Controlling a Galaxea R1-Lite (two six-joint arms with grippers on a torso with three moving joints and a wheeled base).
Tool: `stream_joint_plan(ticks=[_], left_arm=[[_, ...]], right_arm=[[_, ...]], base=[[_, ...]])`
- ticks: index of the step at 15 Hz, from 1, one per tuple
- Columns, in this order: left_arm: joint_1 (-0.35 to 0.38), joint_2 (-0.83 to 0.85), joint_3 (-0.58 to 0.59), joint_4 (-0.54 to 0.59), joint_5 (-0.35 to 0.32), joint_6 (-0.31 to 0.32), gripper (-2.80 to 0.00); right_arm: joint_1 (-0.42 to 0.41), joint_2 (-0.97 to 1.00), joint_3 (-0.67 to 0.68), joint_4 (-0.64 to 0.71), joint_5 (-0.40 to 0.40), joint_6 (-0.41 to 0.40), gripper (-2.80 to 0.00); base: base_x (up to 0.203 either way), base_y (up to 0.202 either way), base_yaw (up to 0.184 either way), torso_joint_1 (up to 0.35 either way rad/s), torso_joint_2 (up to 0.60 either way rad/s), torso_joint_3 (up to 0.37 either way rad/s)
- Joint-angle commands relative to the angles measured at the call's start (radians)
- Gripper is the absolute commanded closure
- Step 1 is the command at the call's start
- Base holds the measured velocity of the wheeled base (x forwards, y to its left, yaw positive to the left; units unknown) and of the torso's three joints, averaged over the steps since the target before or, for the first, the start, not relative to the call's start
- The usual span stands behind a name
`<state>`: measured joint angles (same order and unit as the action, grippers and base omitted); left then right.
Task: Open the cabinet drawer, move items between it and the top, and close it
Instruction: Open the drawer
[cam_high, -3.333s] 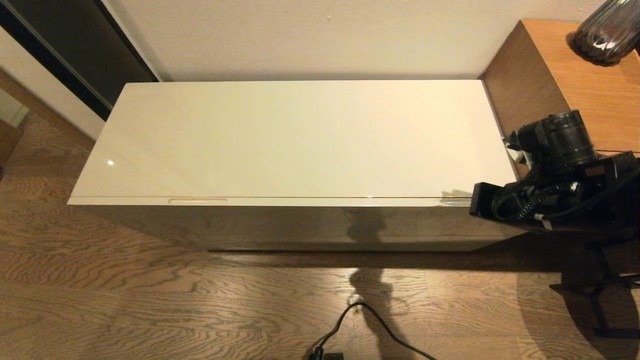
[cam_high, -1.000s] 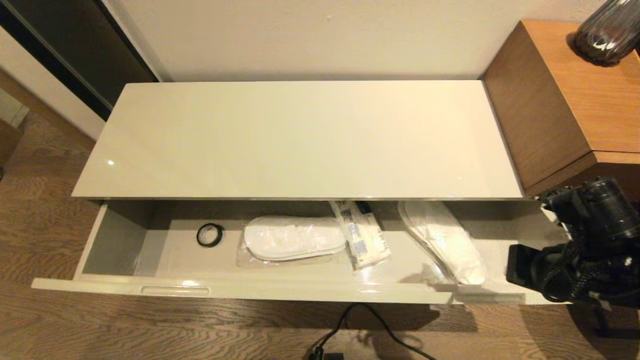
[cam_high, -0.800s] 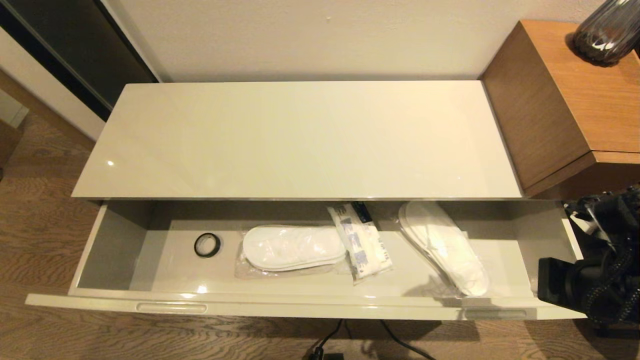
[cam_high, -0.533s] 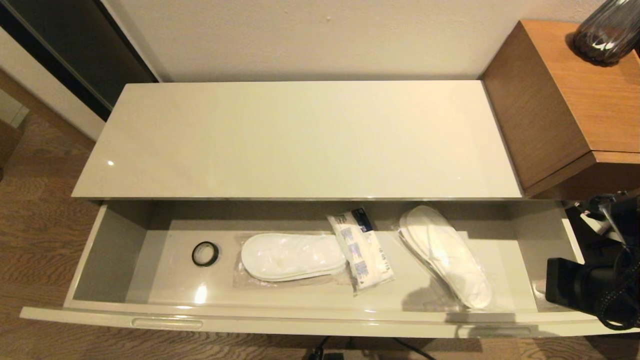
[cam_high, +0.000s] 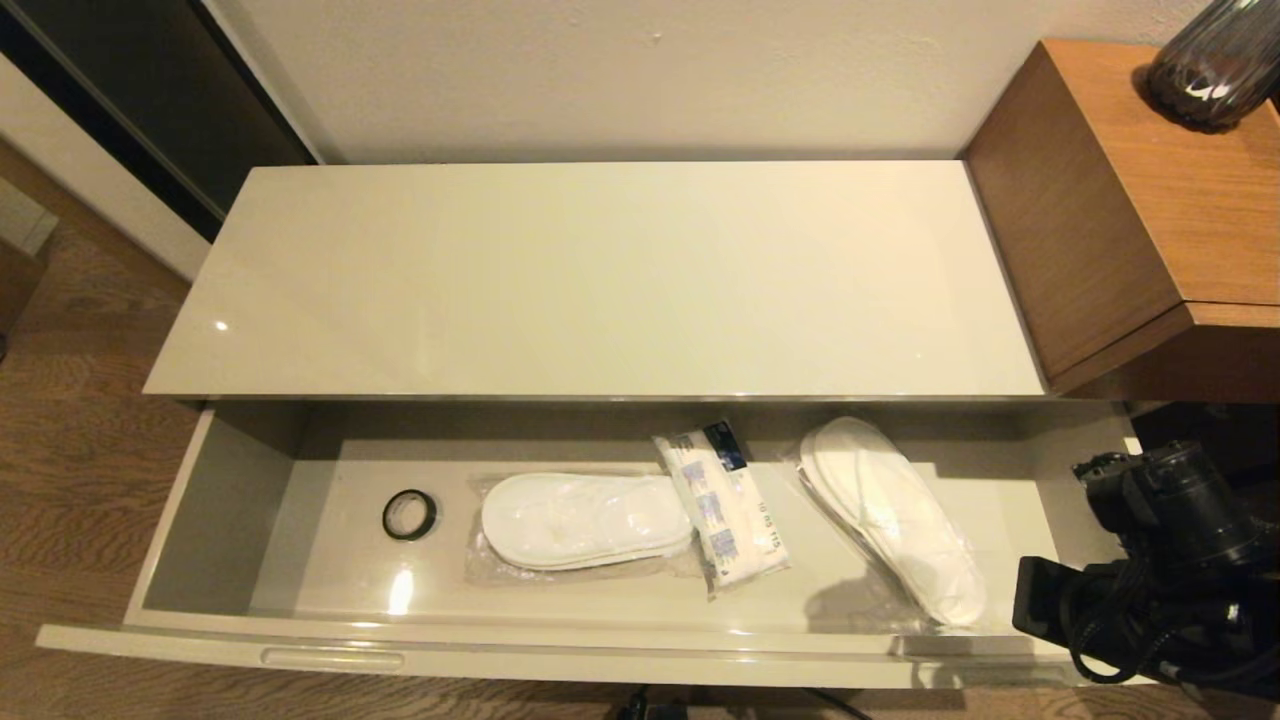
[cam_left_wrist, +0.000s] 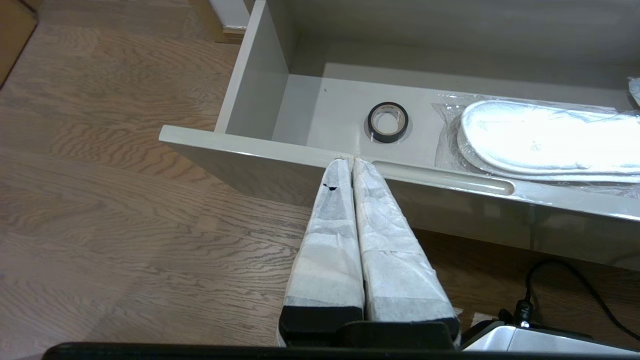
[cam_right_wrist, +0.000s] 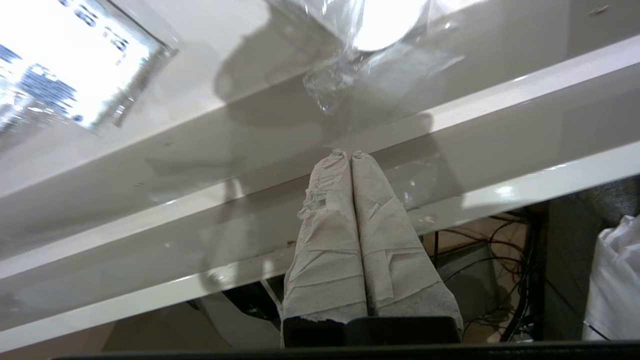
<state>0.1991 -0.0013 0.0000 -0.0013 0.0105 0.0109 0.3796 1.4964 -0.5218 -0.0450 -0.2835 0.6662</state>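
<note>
The cabinet drawer (cam_high: 222, 500) stands pulled far out below the glossy cream top (cam_high: 600, 280), which is bare. On the drawer floor lie a bagged pair of white slippers (cam_high: 585, 518), a white packet with blue panels (cam_high: 722, 505) and a second bagged pair of slippers (cam_high: 895, 520). My right gripper (cam_right_wrist: 351, 153) is shut, its tips against the drawer's front panel (cam_right_wrist: 500, 145) near the right end. My left gripper (cam_left_wrist: 352, 161) is shut and empty, its tips at the front rim beside the left handle slot (cam_left_wrist: 445, 176). It is out of the head view.
A small black ring (cam_high: 408, 515) lies at the drawer's left. The taller brown wooden unit (cam_high: 1130, 200) with a dark vase (cam_high: 1215, 70) stands at the right. My right arm (cam_high: 1150, 590) hangs at the drawer's right front corner. A black cable (cam_left_wrist: 575, 285) lies on the wood floor.
The drawer went from closed to pulled far out, drawn back with my right arm. In the last half second it came slightly further and the right arm shifted left.
</note>
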Motion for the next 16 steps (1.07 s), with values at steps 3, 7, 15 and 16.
stream_joint_plan(ticks=[3, 7, 15, 16], left_arm=[[0.000, -0.039, 0.003, 0.000, 0.000, 0.000, 0.00], [0.000, -0.039, 0.002, 0.000, 0.000, 0.000, 0.00], [0.000, -0.039, 0.003, 0.000, 0.002, 0.000, 0.00], [0.000, -0.039, 0.002, 0.000, 0.001, 0.000, 0.00]], right_arm=[[-0.004, 0.073, 0.051, -0.042, 0.003, 0.016, 0.00], [-0.004, 0.073, 0.103, -0.073, 0.003, 0.020, 0.00], [-0.002, -0.120, 0.175, -0.005, 0.009, 0.014, 0.00], [-0.002, -0.157, 0.171, 0.031, 0.009, 0.012, 0.00]], base=[[0.000, 0.000, 0.000, 0.000, 0.00, 0.000], [0.000, 0.000, 0.000, 0.000, 0.00, 0.000], [0.000, 0.000, 0.000, 0.000, 0.00, 0.000], [0.000, 0.000, 0.000, 0.000, 0.00, 0.000]])
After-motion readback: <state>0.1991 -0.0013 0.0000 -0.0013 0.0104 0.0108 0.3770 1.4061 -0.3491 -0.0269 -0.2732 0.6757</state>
